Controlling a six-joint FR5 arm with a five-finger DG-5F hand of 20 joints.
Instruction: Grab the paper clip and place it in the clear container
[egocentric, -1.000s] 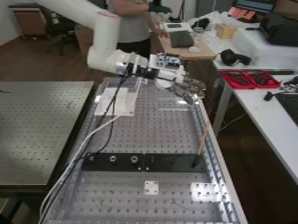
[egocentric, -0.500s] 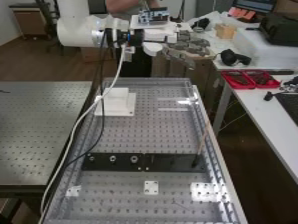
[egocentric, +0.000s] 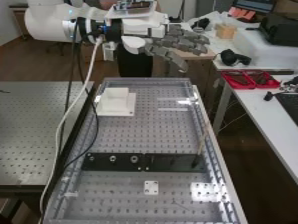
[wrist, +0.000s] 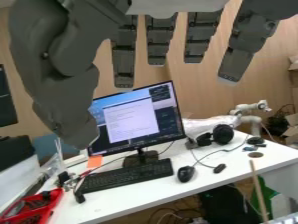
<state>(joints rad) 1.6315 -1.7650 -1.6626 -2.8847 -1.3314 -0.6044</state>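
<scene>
Fingers (egocentric: 163, 52) straight, spread and apparently empty, I have drawn up and leftward from the perforated table (egocentric: 140, 132); I judge myself between grasps or finished. Where the paper clip lies, I cannot tell. High view: white box (egocentric: 116, 98), far left. Wrist view: monitor (wrist: 133, 117) behind a keyboard (wrist: 126, 178).

High view: clear container (egocentric: 148, 80) apparently the transparent, low-walled rectangle along the perforated counter, long sides running away from the camera; lying level, edges and surface catching pale glare. Possible paper clip (egocentric: 179, 204): slender, faint line lying flat toward its near end, too small to confirm; shape not resolved.
</scene>
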